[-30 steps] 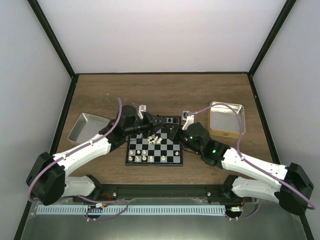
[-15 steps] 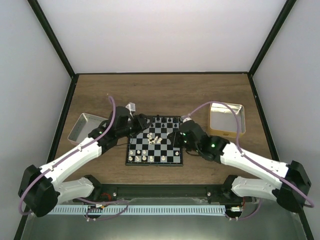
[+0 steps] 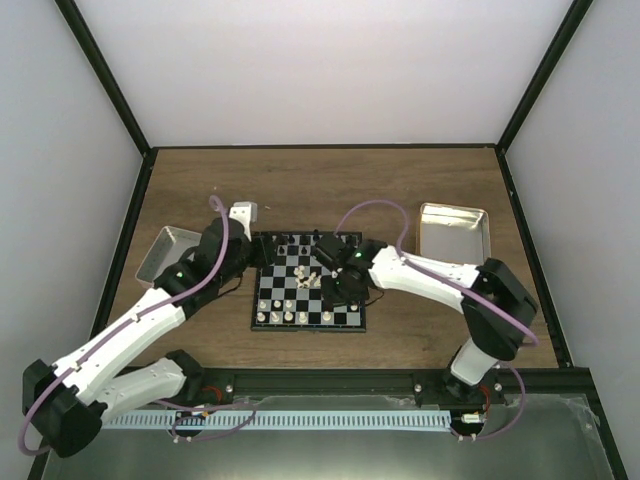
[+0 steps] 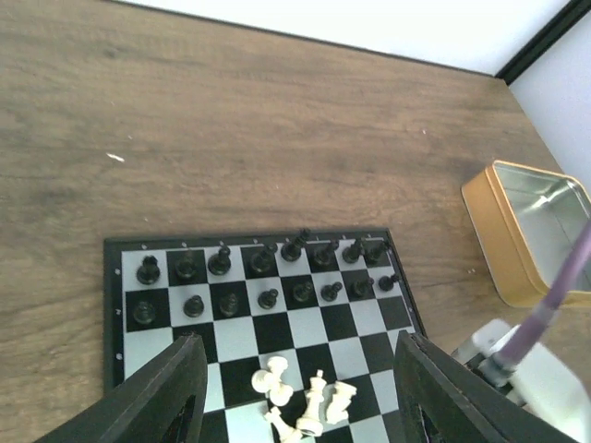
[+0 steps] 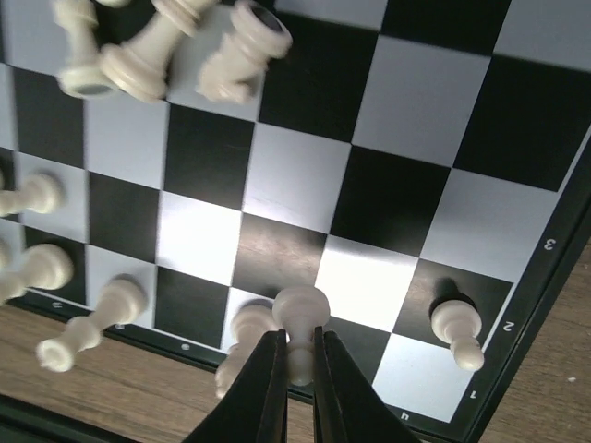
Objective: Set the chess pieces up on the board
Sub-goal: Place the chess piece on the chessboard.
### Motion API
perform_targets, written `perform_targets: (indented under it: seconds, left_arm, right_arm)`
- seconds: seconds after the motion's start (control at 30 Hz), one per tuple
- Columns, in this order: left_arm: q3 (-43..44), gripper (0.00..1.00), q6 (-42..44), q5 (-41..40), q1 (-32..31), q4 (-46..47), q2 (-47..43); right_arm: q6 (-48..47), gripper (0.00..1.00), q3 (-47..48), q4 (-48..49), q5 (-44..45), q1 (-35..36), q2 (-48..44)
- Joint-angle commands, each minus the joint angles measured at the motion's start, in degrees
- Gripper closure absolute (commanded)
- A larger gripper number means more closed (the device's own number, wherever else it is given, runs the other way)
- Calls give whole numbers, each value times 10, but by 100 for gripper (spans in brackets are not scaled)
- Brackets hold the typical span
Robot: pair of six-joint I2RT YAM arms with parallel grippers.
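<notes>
The board [image 3: 308,285] lies in the middle of the table. Black chess pieces [image 4: 268,277] stand in two rows on its far side. Several white pieces [image 4: 309,401] lie toppled in a heap near the centre, and white pawns [image 5: 457,325] stand along the near edge. My right gripper [image 5: 297,355] is shut on a white pawn [image 5: 301,314] and holds it just above the board's near rows; it also shows in the top view [image 3: 338,290]. My left gripper [image 4: 305,406] is open and empty, at the board's left far corner [image 3: 262,252].
A silver tin tray [image 3: 165,255] sits left of the board, behind my left arm. A gold-rimmed square tin [image 3: 453,232] stands to the right and also shows in the left wrist view [image 4: 531,231]. Bare wood lies beyond the board.
My left gripper has drawn back leftwards off the board. My right gripper has moved left over the board's near right part, and its elbow has swung inward to the left.
</notes>
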Motion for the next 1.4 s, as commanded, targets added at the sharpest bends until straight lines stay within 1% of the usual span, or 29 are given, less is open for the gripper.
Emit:
perform_targets:
  seconds: [0.0, 0.2, 0.43, 0.5, 0.63, 0.83, 0.93, 1.13, 1.37]
  left_arm:
    - [-8, 42, 37, -45, 3, -3, -31]
    - [-20, 39, 32, -54, 3, -3, -63]
    - [-19, 38, 33, -44, 3, 2, -65]
    - [-19, 38, 33, -41, 3, 1, -61]
    - [-14, 37, 33, -51, 3, -3, -54]
    - [-14, 37, 33, -50, 3, -2, -47]
    - [-13, 37, 32, -53, 3, -4, -41]
    - [-12, 36, 30, -56, 3, -9, -35]
    - [-13, 35, 30, -58, 2, -13, -29]
  right_arm:
    - [-12, 99, 50, -80, -10, 3, 35]
    - [-17, 99, 56, -104, -15, 5, 67]
    - [-26, 99, 77, -107, -1, 5, 100]
    - [-24, 96, 78, -107, 8, 5, 103]
    - [-21, 86, 83, -106, 28, 5, 107]
    - [-18, 82, 74, -90, 33, 5, 104]
    - [-17, 83, 69, -77, 32, 5, 104]
    - [-18, 90, 62, -62, 39, 5, 103]
    - [-17, 89, 55, -62, 51, 5, 99]
